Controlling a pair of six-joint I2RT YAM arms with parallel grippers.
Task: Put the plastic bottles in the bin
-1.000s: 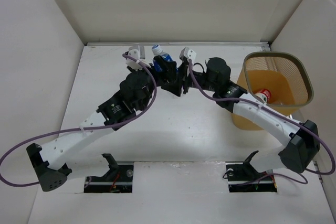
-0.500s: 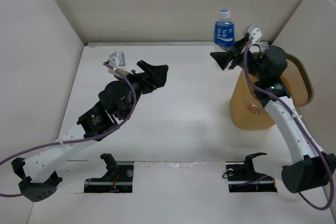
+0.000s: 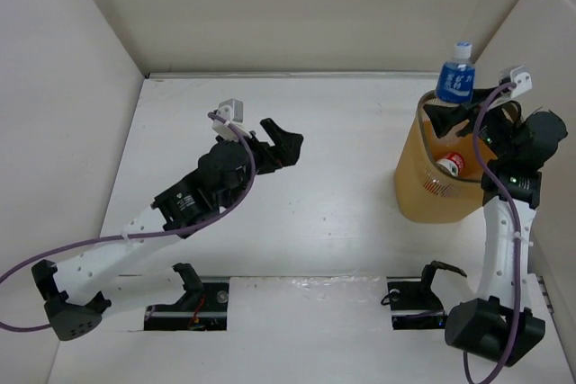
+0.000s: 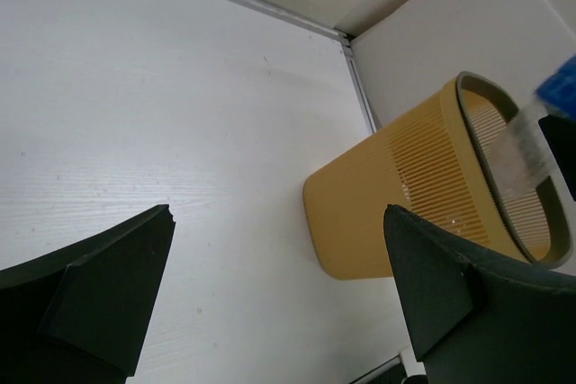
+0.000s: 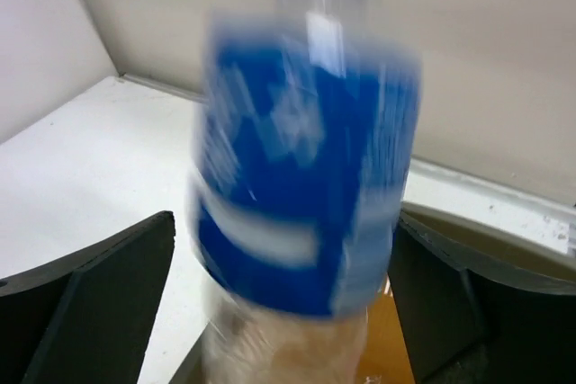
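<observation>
Bottle drop over the bin [image 3: 416, 191], right arm's job. Blue-labelled bottle [image 3: 456, 74] stands upright, white cap up, long axis vertical, between the fingers of the right claw [image 5: 283, 222]. That claw is spread wide; the right wrist view shows a gap on each side of the label, so it grips nothing, and the bottle is smeared, which I read as falling. Bin mouth lies straight below claw and bottle, toward the far rim as the overhead view gives it. A clean drop depends on that line holding. Left claw [image 4: 277, 213] gapes fully, empty, out over the middle of the bench [image 3: 342, 222], well apart from the bin; right arm is far nearer. Overhead view alone shows a red-capped bottle [image 3: 450, 165] lying inside the bin. Left wrist view alone gives the side look: the bottle's clear lower body hanging just at the grey rim. Right wrist view sees little of the bin, only the edge under the bottle.
</observation>
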